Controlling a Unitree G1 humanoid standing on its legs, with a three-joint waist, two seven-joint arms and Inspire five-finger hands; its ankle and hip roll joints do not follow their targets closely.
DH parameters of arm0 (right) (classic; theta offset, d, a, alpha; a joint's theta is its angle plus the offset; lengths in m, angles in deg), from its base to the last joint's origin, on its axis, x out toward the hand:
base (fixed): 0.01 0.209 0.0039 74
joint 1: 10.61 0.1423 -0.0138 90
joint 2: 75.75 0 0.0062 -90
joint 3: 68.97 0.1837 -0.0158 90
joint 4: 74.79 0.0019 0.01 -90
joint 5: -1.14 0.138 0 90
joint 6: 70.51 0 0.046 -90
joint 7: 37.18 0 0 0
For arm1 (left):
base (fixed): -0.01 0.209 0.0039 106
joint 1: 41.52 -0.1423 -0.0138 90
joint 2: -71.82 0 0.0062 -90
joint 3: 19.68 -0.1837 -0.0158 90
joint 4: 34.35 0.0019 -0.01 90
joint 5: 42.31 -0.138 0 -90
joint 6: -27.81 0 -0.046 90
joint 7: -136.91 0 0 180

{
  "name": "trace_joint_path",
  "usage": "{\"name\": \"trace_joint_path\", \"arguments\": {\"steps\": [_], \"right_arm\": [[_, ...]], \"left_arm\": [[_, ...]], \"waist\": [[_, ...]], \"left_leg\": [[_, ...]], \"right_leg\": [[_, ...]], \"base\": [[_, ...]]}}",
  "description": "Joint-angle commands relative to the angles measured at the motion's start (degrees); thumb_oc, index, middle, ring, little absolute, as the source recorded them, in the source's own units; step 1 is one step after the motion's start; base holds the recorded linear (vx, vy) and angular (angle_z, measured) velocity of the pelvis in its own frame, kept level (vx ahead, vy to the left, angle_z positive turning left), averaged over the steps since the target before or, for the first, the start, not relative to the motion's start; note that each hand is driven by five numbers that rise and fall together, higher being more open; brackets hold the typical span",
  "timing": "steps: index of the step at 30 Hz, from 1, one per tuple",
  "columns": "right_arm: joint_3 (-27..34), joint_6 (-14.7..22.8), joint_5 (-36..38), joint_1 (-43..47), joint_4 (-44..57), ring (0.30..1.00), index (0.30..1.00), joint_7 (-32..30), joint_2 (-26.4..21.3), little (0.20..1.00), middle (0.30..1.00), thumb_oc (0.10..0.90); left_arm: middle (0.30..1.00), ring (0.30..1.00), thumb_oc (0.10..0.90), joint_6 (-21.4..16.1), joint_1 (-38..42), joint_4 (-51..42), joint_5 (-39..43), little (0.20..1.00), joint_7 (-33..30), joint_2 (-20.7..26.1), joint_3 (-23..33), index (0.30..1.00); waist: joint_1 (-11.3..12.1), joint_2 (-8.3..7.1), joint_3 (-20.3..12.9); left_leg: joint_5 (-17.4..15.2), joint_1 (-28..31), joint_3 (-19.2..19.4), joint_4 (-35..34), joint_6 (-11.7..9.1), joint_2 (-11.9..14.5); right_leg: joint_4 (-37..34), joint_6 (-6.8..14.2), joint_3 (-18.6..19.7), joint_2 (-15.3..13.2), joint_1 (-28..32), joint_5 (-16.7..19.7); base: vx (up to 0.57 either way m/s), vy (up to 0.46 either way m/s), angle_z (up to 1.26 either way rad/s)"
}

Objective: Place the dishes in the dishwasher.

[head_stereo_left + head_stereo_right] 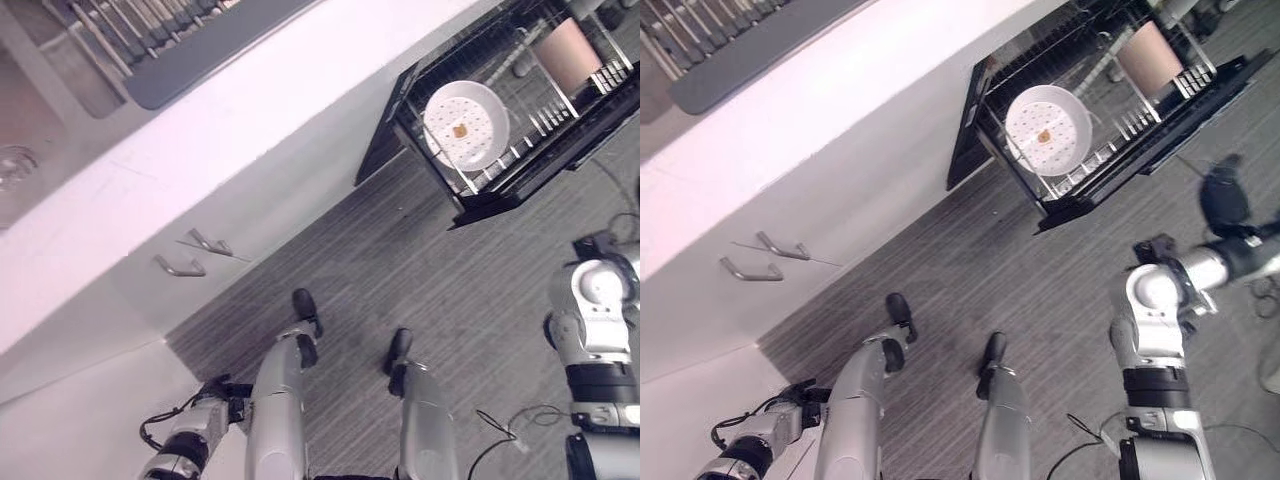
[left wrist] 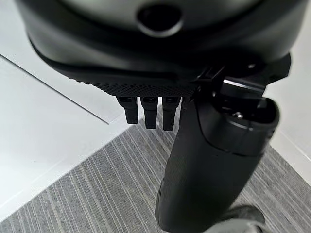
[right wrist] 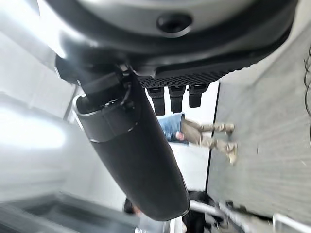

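The dishwasher's lower rack (image 1: pixel 1077 196) is pulled out over its open door (image 1: pixel 560 160). A white bowl lies face up in the rack, and a tan cup (image 1: pixel 1148 52) sits further back among the tines. My right hand (image 1: pixel 1223 200) hangs in the air just in front of the open door; its fingers are relaxed and it holds nothing, as the right wrist view (image 3: pixel 136 155) shows. My left hand (image 1: pixel 222 392) hangs low beside the white cabinet, open and empty (image 2: pixel 214 160).
A white counter (image 1: pixel 250 110) runs along the left, with a drying rack (image 1: pixel 150 30) and a sink (image 1: pixel 20 160) on it. Two cabinet handles (image 1: pixel 180 265) stick out below. Grey floor (image 1: pixel 420 270) lies between me and the dishwasher. A person (image 3: pixel 201 133) stands far off.
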Motion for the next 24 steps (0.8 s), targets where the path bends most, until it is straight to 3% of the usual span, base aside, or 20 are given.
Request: {"name": "trace_joint_path", "arguments": {"steps": [1, 4, 7, 8, 11, 13, 15, 24], "right_arm": [[9.84, 8.79, 4.38, 0.23, -4.2, 0.9, 0.9, -17.92, -5.04, 0.9, 0.9, 0.8], [10.17, 8.72, 5.51, -0.09, -6.87, 0.9, 0.9, -16.94, -5.01, 0.9, 0.9, 0.8], [8.85, 6.49, 9.09, 0.23, -13.45, 0.9, 0.9, -11.09, -5.4, 0.9, 0.9, 0.8], [6.91, 4.08, 10.15, 1.52, -18.31, 0.9, 0.9, -6.73, -6.05, 0.9, 0.9, 0.8], [3.88, 1.52, -1.96, 3.88, -23.35, 0.9, 0.9, -8.76, -7.91, 0.9, 0.9, 0.8], [-2.08, -7.2, -11.89, 7.13, -23.69, 0.9, 0.9, -5.29, -9.7, 0.9, 0.9, 0.8], [-8.21, -10.01, -14.19, 10.91, -26.33, 0.9, 0.9, -4.52, -11.24, 0.9, 0.9, 0.8], [-17.54, -10.82, -20.79, 21.04, -30.19, 0.9, 0.9, 0.17, -17.35, 0.9, 0.9, 0.8]], "left_arm": [[0.9, 0.9, 0.8, 1.47, -2.37, 3.52, 3.28, 0.9, 0.04, -3.87, -2.49, 0.9], [0.9, 0.9, 0.8, 1.62, -2.01, 3.78, 3.9, 0.9, 0.13, -4.15, -2.67, 0.9], [0.9, 0.9, 0.8, 1.91, -0.81, 4.51, 4.85, 0.9, -0.21, -4.88, -3.25, 0.9], [0.9, 0.9, 0.8, 1.85, -0.05, 5.08, 4.82, 0.9, -0.16, -5.15, -3.69, 0.9], [0.9, 0.9, 0.8, 1.13, 0.78, 6.51, 4.67, 0.9, 0.11, -5.5, -4.24, 0.9], [0.9, 0.9, 0.8, 0.46, 1.42, 7.37, 4.72, 0.9, 0.19, -5.55, -5.02, 0.9], [0.9, 0.9, 0.8, -0.12, 2.0, 7.98, 4.99, 0.9, -0.1, -5.76, -5.22, 0.9], [0.9, 0.9, 0.8, -2.25, 1.88, 10.48, 4.72, 0.9, 2.5, -4.27, -5.44, 0.9]], "waist": [[-0.66, 3.91, -1.12], [-0.69, 4.4, -1.12], [-0.68, 5.09, -1.12], [-0.35, 5.33, -1.12], [0.19, 5.56, -1.12], [0.68, 5.83, -1.12], [1.3, 6.09, -1.12], [3.32, 6.34, -1.12]], "left_leg": [[-1.53, 4.15, -8.76, -4.77, -3.47, -0.26], [-1.5, 3.9, -8.77, -4.56, -3.4, -0.29], [-1.1, 3.4, -8.96, -4.58, -3.46, -0.41], [-0.78, 3.25, -9.12, -4.92, -3.53, -0.58], [-0.6, 2.78, -9.62, -4.77, -3.64, -0.72], [-0.36, 2.4, -9.92, -4.9, -3.6, -0.91], [-0.13, 1.83, -10.15, -4.89, -3.69, -0.73], [0.08, -0.13, -11.41, -4.39, -3.59, -1.2]], "right_leg": [[10.76, -2.09, -4.71, 5.72, -0.23, -9.47], [11.28, -2.26, -4.59, 5.64, -0.67, -9.59], [12.16, -2.67, -4.46, 5.66, -1.57, -9.81], [12.07, -2.83, -4.55, 5.66, -1.78, -9.8], [12.43, -2.96, -4.75, 5.63, -2.17, -9.84], [12.34, -3.19, -4.85, 5.66, -2.53, -9.85], [13.23, -3.44, -5.13, 5.55, -3.38, -10.1], [16.17, -3.83, -6.78, 4.74, -5.24, -10.96]], "base": [[0.0, 0.09, -0.1], [0.0, 0.042, -0.19], [-0.01, 0.045, -0.23], [-0.02, 0.026, -0.16], [-0.01, 0.004, -0.04], [-0.01, 0.001, -0.02], [-0.01, -0.005, 0.02], [-0.01, -0.03, 0.12]]}}
